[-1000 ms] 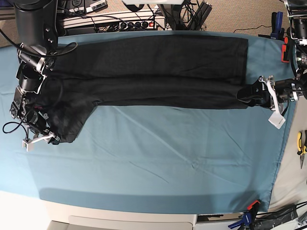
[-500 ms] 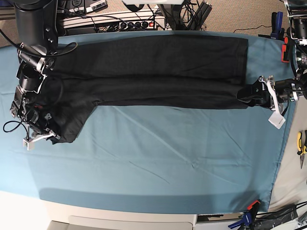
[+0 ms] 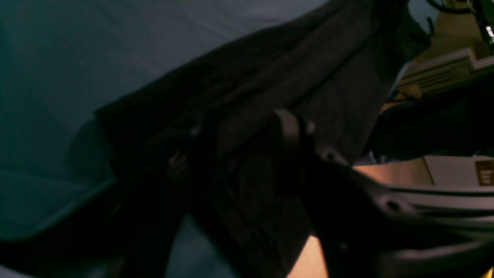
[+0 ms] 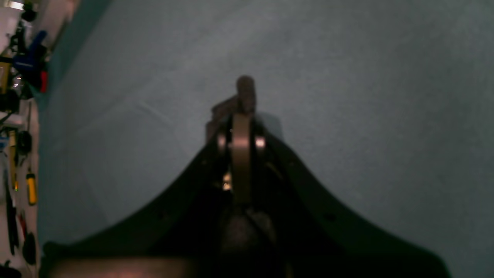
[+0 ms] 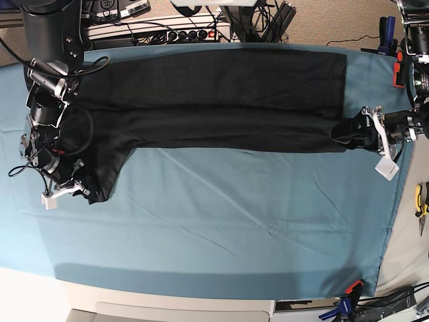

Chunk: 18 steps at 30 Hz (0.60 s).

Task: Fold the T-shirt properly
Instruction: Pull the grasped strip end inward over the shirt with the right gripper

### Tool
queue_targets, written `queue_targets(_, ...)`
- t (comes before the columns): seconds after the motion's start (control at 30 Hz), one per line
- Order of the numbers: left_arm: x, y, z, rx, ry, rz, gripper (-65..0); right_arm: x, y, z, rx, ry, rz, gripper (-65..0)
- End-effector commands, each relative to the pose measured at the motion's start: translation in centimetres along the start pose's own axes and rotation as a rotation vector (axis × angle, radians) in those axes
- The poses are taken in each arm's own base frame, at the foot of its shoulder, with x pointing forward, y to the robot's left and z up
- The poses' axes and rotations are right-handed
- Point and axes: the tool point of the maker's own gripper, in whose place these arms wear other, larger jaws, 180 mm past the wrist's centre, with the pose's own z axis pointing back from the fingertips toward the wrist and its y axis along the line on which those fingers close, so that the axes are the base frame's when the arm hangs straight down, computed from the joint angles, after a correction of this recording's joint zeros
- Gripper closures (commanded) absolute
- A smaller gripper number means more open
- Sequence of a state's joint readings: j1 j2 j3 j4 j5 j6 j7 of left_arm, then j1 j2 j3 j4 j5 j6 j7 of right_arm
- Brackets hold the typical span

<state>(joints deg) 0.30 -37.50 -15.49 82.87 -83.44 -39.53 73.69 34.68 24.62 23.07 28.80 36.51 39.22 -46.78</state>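
A: Lying flat along the far half of the table, the T-shirt point(image 5: 214, 100) makes a long dark band from side to side. It is folded lengthwise, and one sleeve hangs down at about 8 o'clock in the base view.

B: What is under it?

A: The teal table cloth point(image 5: 234, 215). It covers nearly all of the table, and the near half of it is bare, with soft creases.

B: Where is the right gripper point(image 5: 67, 191)?

A: At the tip of that sleeve, at 8 o'clock in the base view. Its fingers are closed together. In the right wrist view the two fingers point(image 4: 242, 116) press against each other over the cloth. I cannot tell whether sleeve fabric is caught between them.

B: And the left gripper point(image 5: 352, 129)?

A: At 3 o'clock in the base view, above the hem end of the T-shirt. Its jaws stand apart, both well above the hem corner. In the left wrist view the dark fabric point(image 3: 247, 127) lies on the table below the fingers point(image 3: 289, 127), but the picture is dark and blurred.

B: Anything else around?

A: A power strip point(image 5: 161, 32) lies beyond the far edge at 12 o'clock, and yellow-handled pliers point(image 5: 421, 204) lie at 4 o'clock, off the cloth.
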Motion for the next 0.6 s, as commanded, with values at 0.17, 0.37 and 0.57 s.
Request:
queue_targets(0.17,1.6,-0.2,0.8,-0.002,-0.039,-0.035,-24.5,4.1,1.3,3.2,-0.015,-0.077,0.198,0.0)
queue_targets(0.37,1.6,-0.2,0.8,-0.002,-0.039,-0.035,-24.5,3.6,2.7,5.9,-0.041,-0.064,0.366,0.0)
queue_targets(0.57,1.6,-0.2,0.8,-0.002,-0.040,-0.036,-24.5,1.1,4.7,7.7,0.006,-0.013,0.439,0.0)
